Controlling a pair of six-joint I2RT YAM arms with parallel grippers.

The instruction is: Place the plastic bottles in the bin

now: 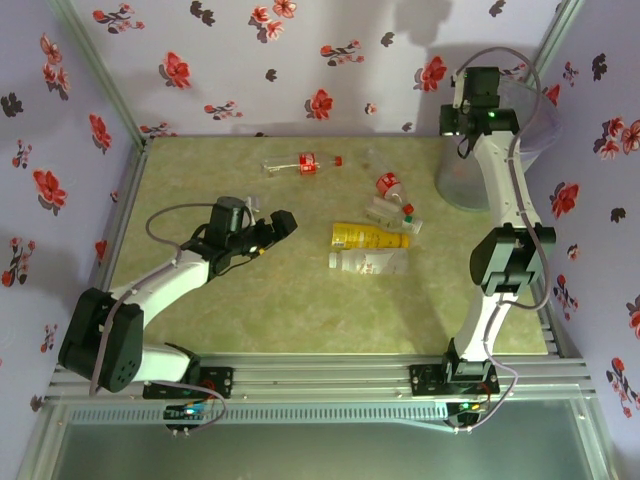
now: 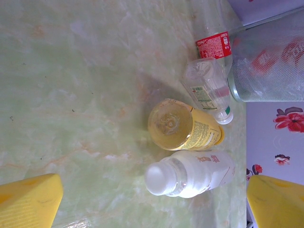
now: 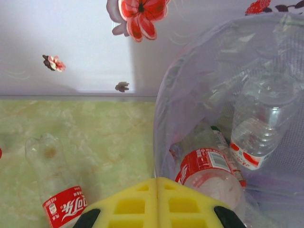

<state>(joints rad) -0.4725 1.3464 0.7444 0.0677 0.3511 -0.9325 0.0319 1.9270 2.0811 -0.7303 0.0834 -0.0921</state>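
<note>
Hovering over the bin [image 3: 180,95], right pincer [image 3: 157,190] clenched, seemingly empty; left pincer [image 1: 278,226] spread.

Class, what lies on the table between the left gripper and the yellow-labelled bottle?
Nothing: in the top view, the table between the left gripper and the yellow-labelled bottle is bare. The left wrist view shows the same bare stretch.

Top view: high, behind the arms [image 1: 160,282], facing down on table [image 1: 250,300]. Wrist views: low, close; both catch the bin [image 2: 270,71].
</note>
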